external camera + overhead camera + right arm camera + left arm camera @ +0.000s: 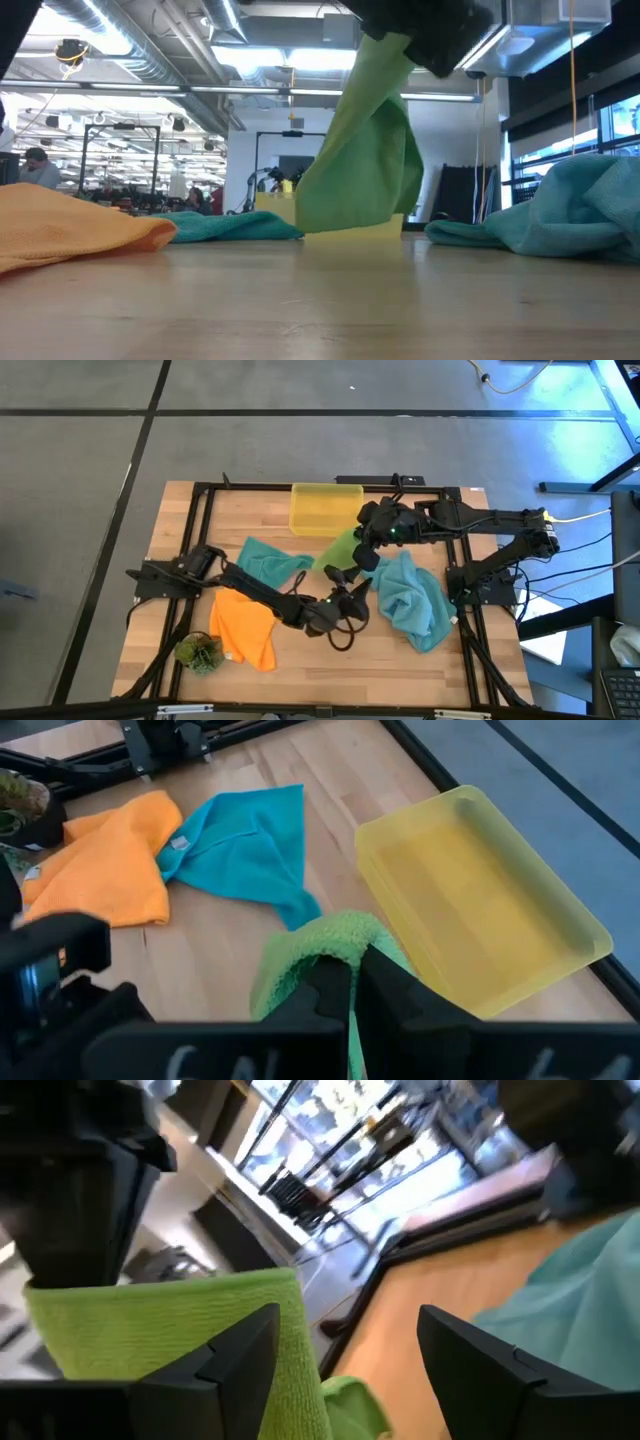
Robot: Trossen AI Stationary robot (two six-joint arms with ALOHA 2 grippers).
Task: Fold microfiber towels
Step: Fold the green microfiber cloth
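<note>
I had the right pincer (350, 995) clenched on the soft green microfiber towel (341, 547), hanging long-axis down above the counter (400, 660); left pincer (345, 1345), released, sat just beside its hanging edge.

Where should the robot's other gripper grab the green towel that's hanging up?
The right gripper is pinching the green towel at its top, so it hangs down loose. The open left gripper would best take a free lower corner, coming in level from the side.
</note>
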